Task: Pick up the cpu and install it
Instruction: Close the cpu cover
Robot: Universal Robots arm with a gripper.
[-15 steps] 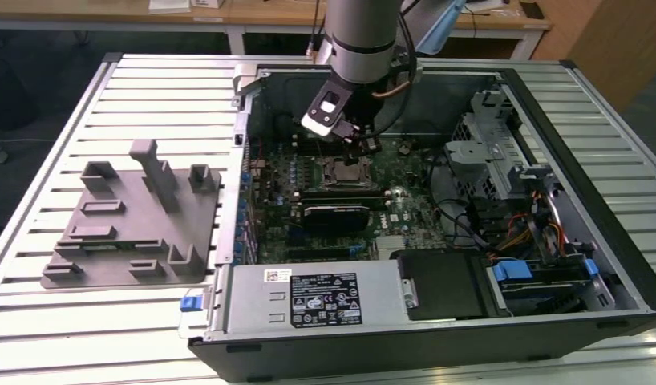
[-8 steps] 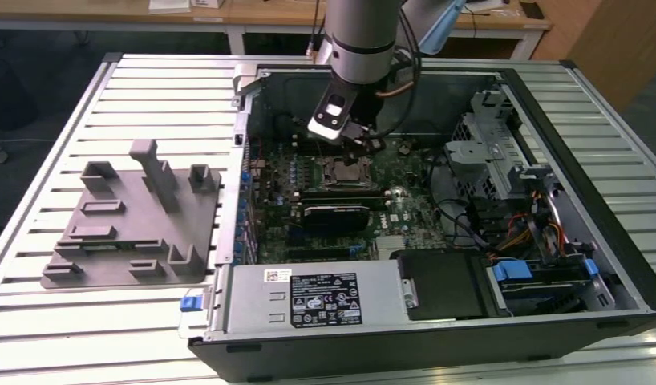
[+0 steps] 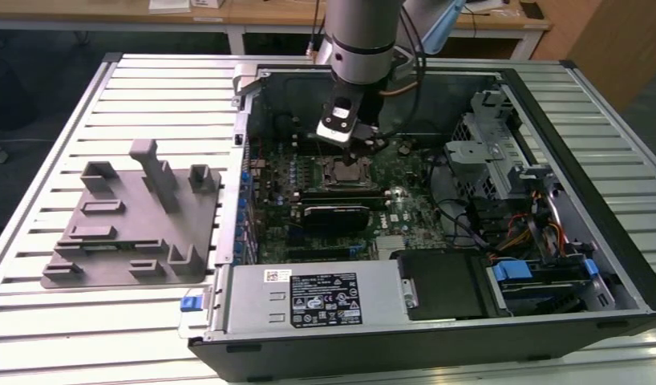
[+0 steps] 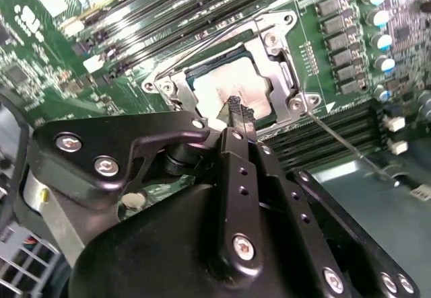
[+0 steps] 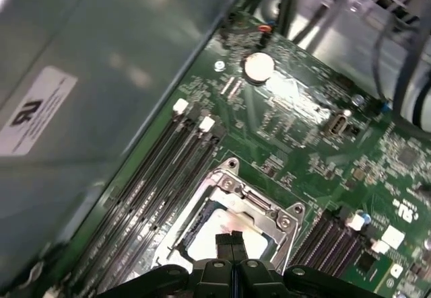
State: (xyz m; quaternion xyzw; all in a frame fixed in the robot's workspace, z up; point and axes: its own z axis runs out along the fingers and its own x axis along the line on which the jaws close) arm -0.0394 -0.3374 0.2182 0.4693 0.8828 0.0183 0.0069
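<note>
Slatted metal counter (image 3: pixel 146 88) bearing a computer case (image 3: pixel 628 265) with its side off; arm (image 3: pixel 360 40) poised over the motherboard socket.
Fingers (image 5: pixel 224 241), drawn narrow with tips together and gripping nothing, hang directly above the cpu (image 4: pixel 236 86). The cpu lies flat inside the socket frame (image 4: pixel 286 76), square to it, silvery top up. The fingertips cover part of the chip, so contact cannot be judged. A thin metal lever (image 4: pixel 343 140) runs out from the frame's corner; whether the frame is latched is unclear. Well apart, toward the exterior view's left, a grey tray (image 3: pixel 125 224) rests on the counter.
</note>
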